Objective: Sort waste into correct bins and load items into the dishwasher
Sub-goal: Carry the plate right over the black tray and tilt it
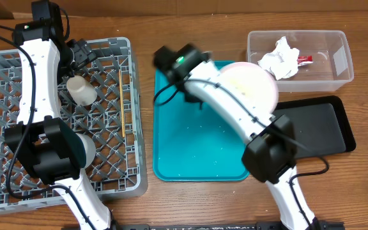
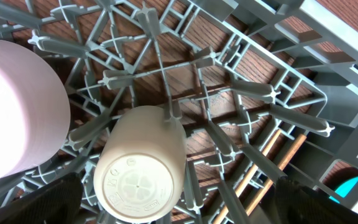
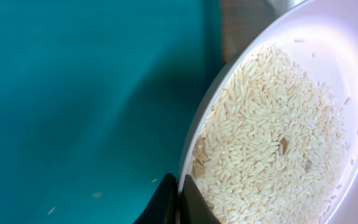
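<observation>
My right gripper is shut on the rim of the large white plate, which carries a heap of pale rice crumbs. Seen from overhead, the plate hangs over the teal tray's right edge. The small white cup stands upside down on the grey dish rack, base toward the camera. My left gripper stands open above it, fingers clear of the cup. Beside the cup sits a pinkish-white bowl. Wooden chopsticks lie in the lattice.
The teal tray lies mid-table with a few crumbs on it. Back right, the clear tub holds a crumpled napkin and a red wrapper. The black tray sits in front of it.
</observation>
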Robot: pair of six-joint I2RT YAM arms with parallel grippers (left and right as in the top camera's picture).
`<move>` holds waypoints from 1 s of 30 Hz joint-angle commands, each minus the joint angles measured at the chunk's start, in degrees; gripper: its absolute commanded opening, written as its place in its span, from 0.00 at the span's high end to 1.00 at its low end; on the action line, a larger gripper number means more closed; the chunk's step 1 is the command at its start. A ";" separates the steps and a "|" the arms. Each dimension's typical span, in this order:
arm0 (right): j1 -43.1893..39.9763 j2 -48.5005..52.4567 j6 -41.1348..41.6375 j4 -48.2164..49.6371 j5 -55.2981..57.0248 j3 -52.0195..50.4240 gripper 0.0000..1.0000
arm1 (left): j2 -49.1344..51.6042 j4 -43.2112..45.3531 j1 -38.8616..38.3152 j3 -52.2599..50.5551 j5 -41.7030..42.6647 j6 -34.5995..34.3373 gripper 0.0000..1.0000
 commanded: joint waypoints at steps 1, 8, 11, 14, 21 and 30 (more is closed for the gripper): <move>-4.59 -0.15 6.93 -1.11 1.64 1.29 0.96 | -0.07 0.07 -0.13 1.33 0.42 -0.98 0.00; -13.51 -0.57 15.21 -1.09 0.20 1.29 0.96 | -0.07 0.07 -0.13 1.33 0.42 -0.98 0.00; -17.27 -1.68 20.17 -1.09 -0.17 1.29 0.96 | -0.07 0.07 -0.13 1.33 0.42 -0.98 0.00; -20.52 -3.54 24.39 -0.98 -0.17 1.29 0.96 | -0.07 0.07 -0.13 1.33 0.42 -0.98 0.00; -29.88 -8.17 25.62 2.58 -6.21 1.29 0.96 | -0.07 0.07 -0.13 1.33 0.42 -1.01 0.00; -42.49 -8.68 19.28 9.40 -24.04 1.27 0.97 | -0.07 0.07 -0.13 1.33 0.42 -0.98 0.00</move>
